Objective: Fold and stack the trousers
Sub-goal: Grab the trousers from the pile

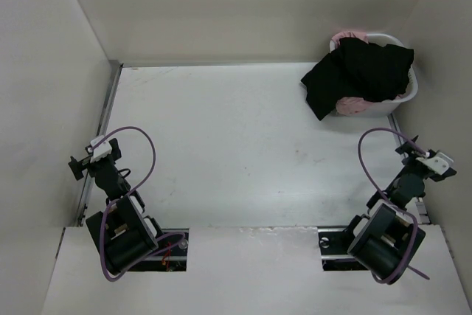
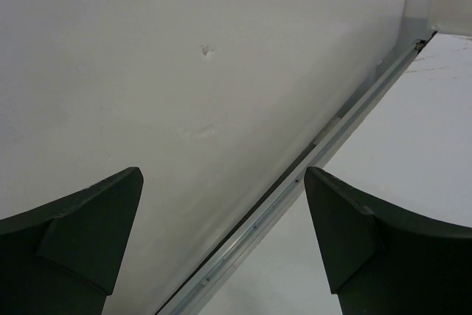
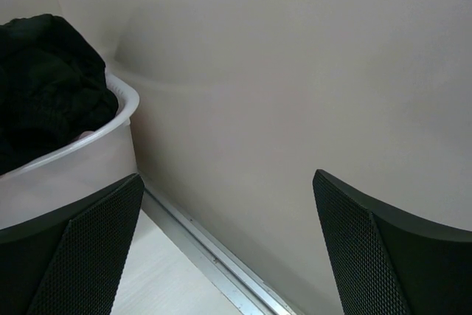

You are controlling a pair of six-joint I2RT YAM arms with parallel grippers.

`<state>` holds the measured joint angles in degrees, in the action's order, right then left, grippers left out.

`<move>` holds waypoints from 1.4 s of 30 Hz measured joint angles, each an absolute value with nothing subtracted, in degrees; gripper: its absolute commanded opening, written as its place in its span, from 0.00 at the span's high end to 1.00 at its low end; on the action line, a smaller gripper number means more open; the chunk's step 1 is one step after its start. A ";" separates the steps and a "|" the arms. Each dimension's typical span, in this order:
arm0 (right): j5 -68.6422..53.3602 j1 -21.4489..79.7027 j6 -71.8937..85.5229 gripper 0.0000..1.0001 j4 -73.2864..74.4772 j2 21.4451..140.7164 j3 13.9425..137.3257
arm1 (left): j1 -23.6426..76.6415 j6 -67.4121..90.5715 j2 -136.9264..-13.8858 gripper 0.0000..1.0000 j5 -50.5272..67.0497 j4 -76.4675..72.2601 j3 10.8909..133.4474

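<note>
The trousers (image 1: 361, 71) are lying bunched over the white basket (image 1: 405, 97) in the upper right of the overhead frame. They are covering most of a pink garment (image 1: 346, 37), and one black flap is hanging over the basket's left rim toward the surface (image 1: 236, 153). The right gripper (image 3: 228, 182) is sitting directly below the basket in that frame, much the nearer; the left gripper (image 2: 221, 178) is sitting far across at the left. Both sets of jaws are standing wide apart, holding nothing. The heap is showing no clear long axis, so the first reach probably belongs to the right arm.
</note>
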<state>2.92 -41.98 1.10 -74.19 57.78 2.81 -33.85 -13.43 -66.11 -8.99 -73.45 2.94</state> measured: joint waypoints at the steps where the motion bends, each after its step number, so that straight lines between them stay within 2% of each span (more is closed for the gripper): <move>1: 2.94 -42.22 1.32 0.00 -74.11 58.11 2.81 | -33.85 -13.43 -66.11 0.05 -8.99 -73.49 2.94; 8: 2.98 -42.63 1.52 0.00 -73.56 57.84 2.81 | -33.85 -13.43 -66.11 0.07 -8.97 -73.52 2.94; 12: 3.90 -37.08 -2.55 0.00 -71.26 44.58 3.18 | -33.01 -14.87 -63.66 0.03 -9.04 -72.14 2.98; 14: 3.64 -30.65 -3.92 0.00 -64.47 37.80 9.52 | -30.15 -16.67 -56.10 0.01 -8.62 -69.08 3.68; 16: 3.46 -25.43 -5.04 0.00 -55.42 37.80 21.37 | -26.59 -18.41 -51.18 0.00 -7.70 -64.34 7.86; 19: 4.21 -17.37 -6.63 0.00 -35.38 48.80 48.66 | -19.14 -20.21 -51.51 0.01 -4.73 -47.24 23.75; 20: 4.34 -14.92 -7.40 0.00 -28.23 54.35 58.57 | -15.07 -20.71 -54.24 0.04 -2.48 -35.53 33.78; 21: 4.36 -13.37 -7.97 0.00 -23.35 57.49 64.71 | -12.97 -20.86 -55.75 0.07 -1.19 -29.82 39.53; 23: 4.80 -10.63 -7.70 0.00 -11.60 63.18 71.24 | -7.27 -21.28 -62.67 0.12 2.76 -10.35 54.61; 25: 4.89 -10.02 -5.52 0.00 -2.15 67.35 73.60 | -1.74 -21.52 -71.00 0.12 6.13 5.15 66.13; 29: 2.85 -12.36 3.73 0.00 12.03 82.63 84.18 | 4.80 -21.43 -78.41 0.08 8.10 22.41 68.38; 33: 3.84 -14.20 9.74 0.00 21.37 95.83 91.31 | 8.86 -21.47 -76.86 0.07 6.61 29.15 64.16; 34: 5.23 -14.11 10.90 0.15 24.47 99.74 93.86 | 9.54 -21.50 -76.12 0.07 6.15 29.36 63.68; 36: 6.22 -13.78 11.35 0.31 26.57 101.91 95.68 | 10.24 -21.50 -74.46 0.07 5.61 29.45 62.92; 38: 7.33 -13.15 12.12 0.82 28.01 103.48 97.73 | 9.80 -21.50 -73.28 0.07 4.99 29.52 62.46; 39: 7.79 -12.75 11.88 0.95 28.45 103.59 98.24 | 9.37 -21.50 -72.90 0.07 4.75 29.39 62.30; 40: 8.51 -12.23 12.38 1.00 28.88 103.59 98.94 | 8.75 -21.50 -72.62 0.07 4.47 29.39 62.15; 42: 10.09 -11.27 12.40 1.00 29.06 103.39 100.09 | 7.90 -21.50 -72.47 0.07 4.01 29.36 61.93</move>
